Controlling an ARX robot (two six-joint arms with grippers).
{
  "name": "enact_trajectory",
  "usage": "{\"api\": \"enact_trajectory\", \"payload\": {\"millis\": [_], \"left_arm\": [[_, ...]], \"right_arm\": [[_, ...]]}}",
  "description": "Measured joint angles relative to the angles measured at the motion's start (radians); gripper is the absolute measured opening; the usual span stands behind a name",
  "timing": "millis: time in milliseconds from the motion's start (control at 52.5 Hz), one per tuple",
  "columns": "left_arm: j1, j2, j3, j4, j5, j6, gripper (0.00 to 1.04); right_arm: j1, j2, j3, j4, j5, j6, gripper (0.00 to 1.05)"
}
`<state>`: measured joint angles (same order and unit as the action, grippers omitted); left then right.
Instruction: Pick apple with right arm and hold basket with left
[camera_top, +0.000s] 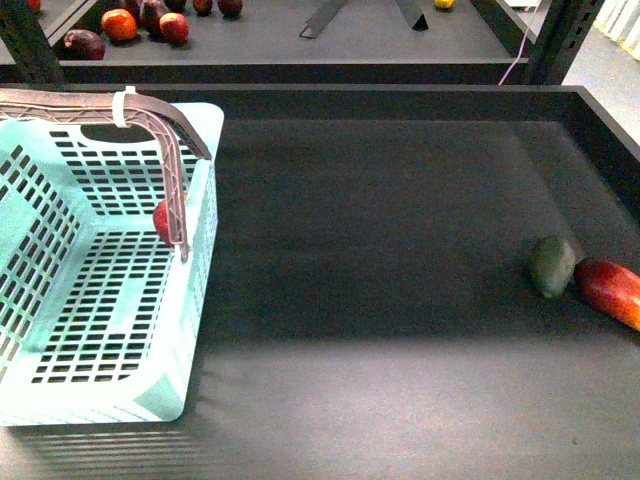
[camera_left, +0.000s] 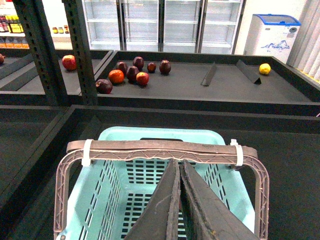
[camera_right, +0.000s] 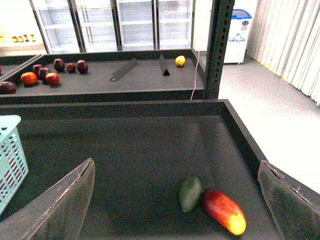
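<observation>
**Meanwhile, the apple sat in the basket while the right gripper hung empty**

The basket (camera_top: 105, 300), a pale turquoise one with slotted walls, stood on the dark bin floor (camera_top: 380, 300), and everything else is placed from it. The apple (camera_top: 165, 220) lay inside the basket, against the wall nearest the open floor, partly hidden behind the grey-brown handle (camera_top: 165, 125) that arched over the rim. Only a red slice of the apple showed in the front view.

The left gripper (camera_left: 179, 200) was poised above the basket's interior, just behind the handle (camera_left: 160, 148). Its two dark fingers (camera_left: 205, 210) were pressed together with nothing between them; they did not grip the handle.

The right gripper (camera_right: 180, 200) was well away from the basket, over the far end of the bin floor. Its fingers (camera_right: 65, 200) were spread wide and held nothing.

Far across the floor from the basket, a dark green avocado (camera_top: 552, 265) lay touching an elongated red-orange fruit (camera_top: 612, 290); both showed between the right gripper's fingers in its wrist view. Beyond the basket, on the next shelf (camera_left: 200, 82), a cluster of dark and red fruit (camera_left: 132, 72) was gathered, with a yellow fruit (camera_left: 264, 68) further along.
</observation>
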<state>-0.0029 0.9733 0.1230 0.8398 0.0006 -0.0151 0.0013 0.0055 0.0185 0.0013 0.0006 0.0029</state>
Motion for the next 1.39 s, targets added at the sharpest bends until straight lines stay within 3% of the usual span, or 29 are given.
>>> {"api": "enact_trajectory", "payload": {"millis": [229,953,1391], "left_arm": [[0.000,-0.099,-0.080,-0.015,0.000,0.001,0.03],[0.000,-0.608,-0.108,-0.475,0.000,0.004,0.03],[0.000,-0.769,-0.108,-0.634,0.000,0.004,0.03]], "right_arm": [[0.000,0.000,0.000,0.000,0.000,0.000,0.96],[0.000,0.000,0.000,0.000,0.000,0.000,0.96],[0.000,0.000,0.000,0.000,0.000,0.000,0.96]]}}
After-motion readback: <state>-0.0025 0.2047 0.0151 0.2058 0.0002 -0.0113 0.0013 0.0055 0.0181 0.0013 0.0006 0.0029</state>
